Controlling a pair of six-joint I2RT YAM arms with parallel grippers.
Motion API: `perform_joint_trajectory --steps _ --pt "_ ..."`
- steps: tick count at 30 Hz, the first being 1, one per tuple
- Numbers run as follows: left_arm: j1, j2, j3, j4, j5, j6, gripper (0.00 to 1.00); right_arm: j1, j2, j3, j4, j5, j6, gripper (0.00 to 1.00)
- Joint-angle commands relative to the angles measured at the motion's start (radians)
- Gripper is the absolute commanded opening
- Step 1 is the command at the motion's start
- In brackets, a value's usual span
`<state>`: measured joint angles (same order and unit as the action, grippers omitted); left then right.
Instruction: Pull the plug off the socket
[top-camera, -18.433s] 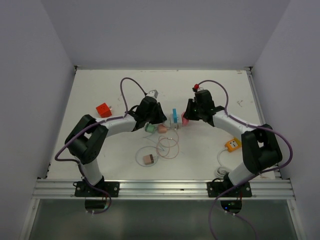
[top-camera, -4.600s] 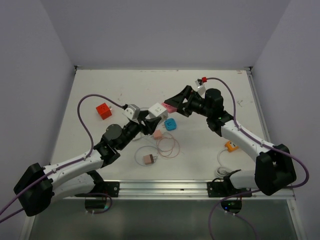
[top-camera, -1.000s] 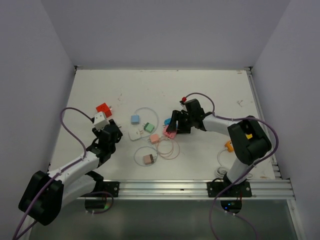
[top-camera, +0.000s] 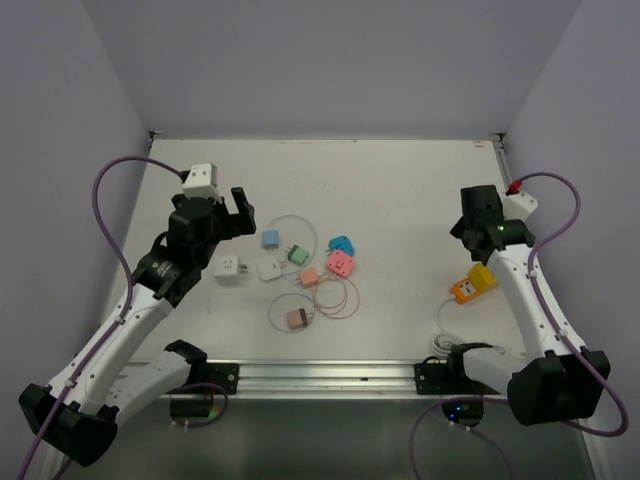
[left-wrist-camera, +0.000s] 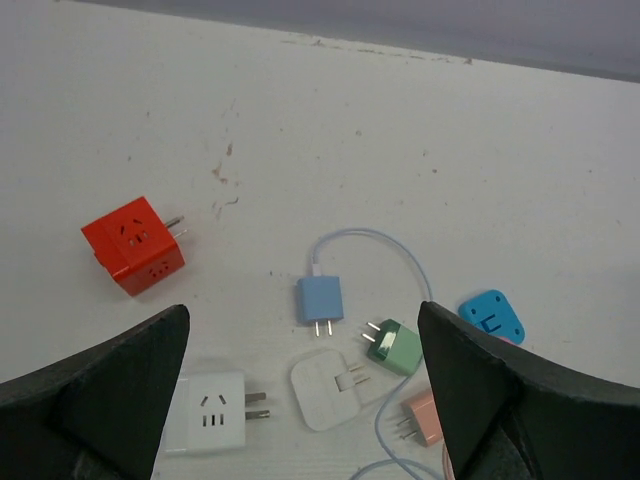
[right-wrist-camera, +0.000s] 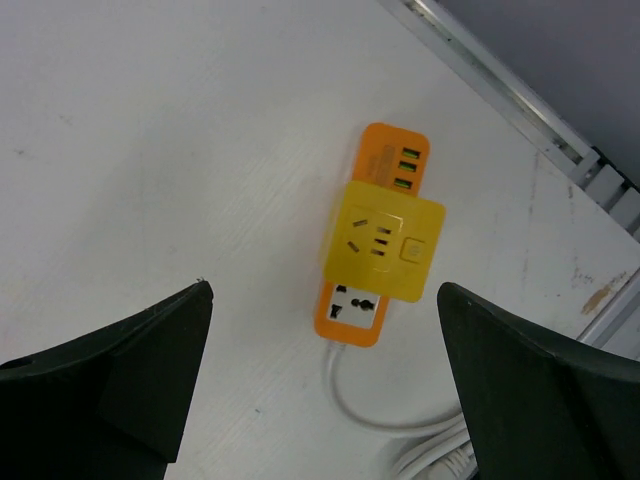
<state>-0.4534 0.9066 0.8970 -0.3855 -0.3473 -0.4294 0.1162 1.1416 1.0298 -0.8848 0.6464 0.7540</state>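
Noted white table (top-camera: 400, 180), scuffed, with metal rail (top-camera: 330, 375) along near edge.

Found lying left of centre:
- red cube (left-wrist-camera: 132, 245), farthest left
- white socket (top-camera: 229, 268), with white plug (top-camera: 270, 269) just beside it
- blue plug (top-camera: 270, 238) on a looped cable (top-camera: 300, 222)
- green plug (top-camera: 298, 255)
- teal plug (top-camera: 342, 243) just beside pink plug (top-camera: 340, 263), the latter well apart from white socket
- peach plug (top-camera: 308, 277)
- brown plug (top-camera: 296, 318), nearest the rail, among thin wire (top-camera: 338, 297) loops

Found near right edge: orange strip (top-camera: 472, 284) carrying yellow adapter (right-wrist-camera: 383, 240), with white cord (top-camera: 442, 335) trailing toward the rail.
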Motion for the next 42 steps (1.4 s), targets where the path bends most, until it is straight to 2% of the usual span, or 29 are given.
perform_joint_trajectory --steps 1,7,15,22,23,24,26,27,30,31,34,35,38,42 --pt "0.004 -0.047 0.02 -0.024 0.018 0.144 1.0 -0.068 -0.029 0.01 -0.077 0.102 0.062 0.99" --pt "0.004 -0.098 -0.161 0.125 0.013 0.156 1.0 -0.225 0.007 -0.036 0.015 -0.08 0.025 0.99" --pt "-0.007 -0.144 -0.181 0.1 -0.074 0.167 1.0 -0.311 0.075 -0.129 0.187 -0.226 -0.008 0.99" --pt "-0.007 -0.158 -0.185 0.097 -0.09 0.167 1.0 -0.34 0.115 -0.177 0.239 -0.251 -0.019 0.96" --pt "-0.007 -0.16 -0.185 0.097 -0.093 0.167 1.0 -0.343 0.118 -0.184 0.241 -0.251 -0.022 0.93" --pt "-0.007 -0.158 -0.185 0.099 -0.091 0.167 1.0 -0.345 0.122 -0.191 0.248 -0.254 -0.027 0.83" --pt "-0.007 -0.156 -0.188 0.099 -0.088 0.169 1.0 -0.346 0.127 -0.209 0.271 -0.267 -0.044 0.75" --pt "-0.007 -0.156 -0.188 0.102 -0.082 0.169 1.0 -0.346 0.129 -0.215 0.277 -0.269 -0.048 0.66" --pt "-0.007 -0.155 -0.191 0.111 -0.059 0.173 1.0 -0.346 0.133 -0.229 0.303 -0.278 -0.082 0.51" --pt "-0.007 -0.155 -0.19 0.114 -0.052 0.176 1.0 -0.346 0.133 -0.231 0.308 -0.298 -0.102 0.38" --pt "-0.007 -0.158 -0.196 0.134 0.002 0.185 1.0 -0.346 0.119 -0.243 0.355 -0.359 -0.146 0.19" --pt "-0.007 -0.156 -0.201 0.152 0.036 0.188 1.0 -0.345 0.104 -0.253 0.383 -0.437 -0.153 0.1" --pt "-0.007 -0.14 -0.208 0.178 0.118 0.196 1.0 -0.339 0.078 -0.277 0.452 -0.603 -0.157 0.0" --pt "-0.007 -0.088 -0.198 0.189 0.198 0.189 1.0 -0.296 0.053 -0.289 0.513 -0.736 -0.148 0.0"
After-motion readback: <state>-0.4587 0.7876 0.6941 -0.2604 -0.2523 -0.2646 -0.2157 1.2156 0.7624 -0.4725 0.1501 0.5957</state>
